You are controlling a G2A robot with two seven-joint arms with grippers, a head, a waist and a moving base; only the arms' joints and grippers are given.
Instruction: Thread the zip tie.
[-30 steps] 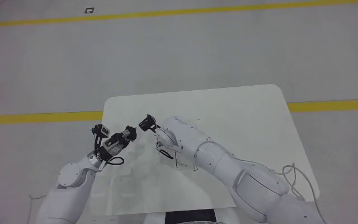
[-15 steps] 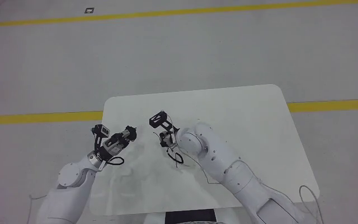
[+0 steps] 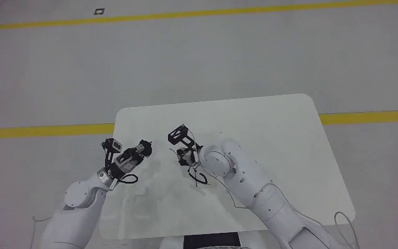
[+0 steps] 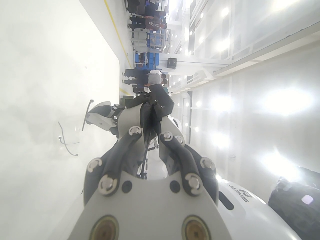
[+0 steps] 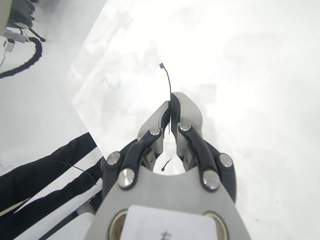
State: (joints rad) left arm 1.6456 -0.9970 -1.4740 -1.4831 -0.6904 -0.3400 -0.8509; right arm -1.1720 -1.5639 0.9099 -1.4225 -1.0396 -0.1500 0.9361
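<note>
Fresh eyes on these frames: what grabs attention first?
The right pincer is clamped on a thin black zip tie, whose head end pokes out past the fingertips above the white table. The left pincer faces it, shut. A few loose black ties lie curled on the table near the right arm.

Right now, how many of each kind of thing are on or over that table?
Grippers: 2, the left gripper and the right gripper
Held zip tie: 1, in the right gripper
Loose zip ties: 2, on the table, thin and hard to count
Held black object: 1, in the left gripper
Total: 6
</note>
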